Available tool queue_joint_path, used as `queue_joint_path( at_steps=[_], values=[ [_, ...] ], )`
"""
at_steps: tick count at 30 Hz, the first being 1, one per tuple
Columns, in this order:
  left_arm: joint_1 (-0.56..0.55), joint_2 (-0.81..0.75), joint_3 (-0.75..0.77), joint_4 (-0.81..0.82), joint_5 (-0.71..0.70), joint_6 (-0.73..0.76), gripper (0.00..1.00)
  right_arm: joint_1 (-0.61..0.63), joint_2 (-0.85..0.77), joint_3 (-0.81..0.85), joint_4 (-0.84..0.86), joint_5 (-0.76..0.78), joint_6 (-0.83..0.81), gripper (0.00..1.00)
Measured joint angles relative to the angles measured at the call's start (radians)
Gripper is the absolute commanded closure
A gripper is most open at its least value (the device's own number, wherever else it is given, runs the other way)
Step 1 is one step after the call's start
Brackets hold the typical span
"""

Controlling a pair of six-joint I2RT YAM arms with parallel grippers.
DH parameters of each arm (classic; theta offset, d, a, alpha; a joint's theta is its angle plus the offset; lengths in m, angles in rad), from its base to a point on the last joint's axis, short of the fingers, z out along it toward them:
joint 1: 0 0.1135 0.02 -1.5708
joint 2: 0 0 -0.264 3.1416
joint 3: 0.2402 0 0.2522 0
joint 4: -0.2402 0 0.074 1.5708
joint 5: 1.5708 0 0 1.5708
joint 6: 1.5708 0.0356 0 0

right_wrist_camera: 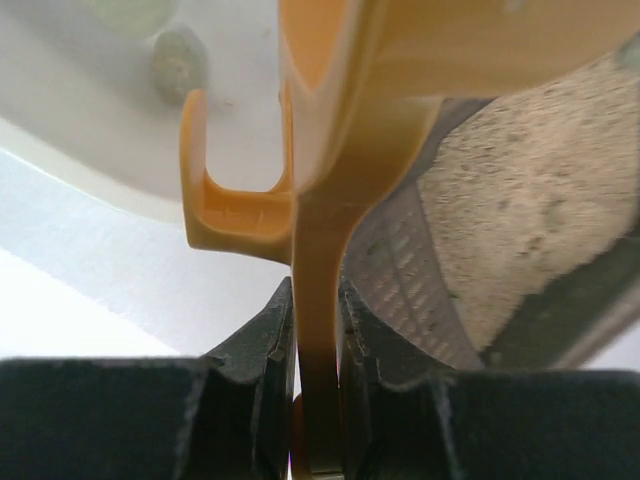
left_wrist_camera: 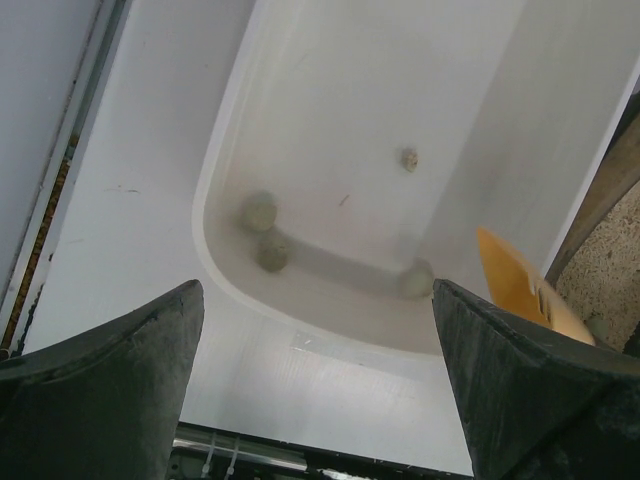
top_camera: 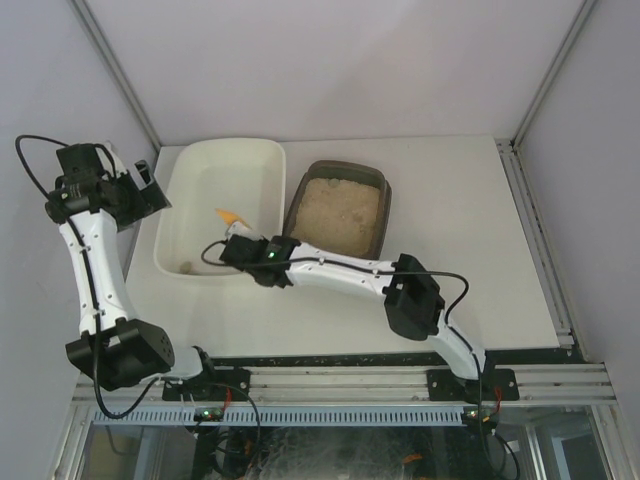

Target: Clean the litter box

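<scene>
The litter box (top_camera: pixel 346 166) sits on the surface (top_camera: pixel 450 230) just right of the right tool (right_wrist_camera: pixel 318 300), touching or nearly touching the white tub (top_camera: pixel 176 210) on its left. Its long axis runs near to far, with the far end leaning slightly right and the short ends facing the arms and the back wall. The right tool is clamped on the handle of an orange scoop (right_wrist_camera: pixel 330 120), which is held over the inside of the tub. The left tool (left_wrist_camera: pixel 315 290) has its fingers apart, gripping nothing, at the tub's left side, where greyish clumps (left_wrist_camera: pixel 258 212) lie.
</scene>
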Motion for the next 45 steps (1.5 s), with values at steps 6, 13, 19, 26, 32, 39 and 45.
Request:
queue_joint_path(
  at_steps=[6, 13, 19, 26, 32, 39, 45],
  values=[
    [0.000, -0.003, -0.026, 0.009, 0.010, 0.000, 0.01, 0.071, 0.024, 0.000, 0.022, 0.242, -0.135, 1.00],
    [-0.002, -0.006, -0.026, 0.042, 0.106, 0.054, 0.00, 0.029, -0.040, -0.080, 0.075, 0.243, -0.108, 1.00],
    [-0.241, 0.035, 0.089, 0.057, 0.129, 0.186, 0.00, -0.131, -0.359, -0.370, 0.109, 0.049, 0.084, 1.00],
    [-0.583, 0.325, 0.388, 0.106, 0.002, 0.237, 0.06, -0.372, -0.679, -0.689, 0.190, -0.171, 0.315, 1.00],
    [-0.724, 0.645, 0.519, 0.140, -0.075, 0.224, 0.10, -0.380, -0.790, -0.816, 0.218, -0.276, 0.420, 1.00],
    [-0.823, 0.807, 0.531, 0.204, -0.104, 0.227, 0.12, -0.412, -0.799, -0.819, 0.247, -0.326, 0.453, 1.00],
    [-0.841, 0.873, 0.563, 0.258, -0.138, 0.227, 0.12, -0.471, -0.755, -0.819, 0.272, -0.484, 0.462, 1.00]
  ],
)
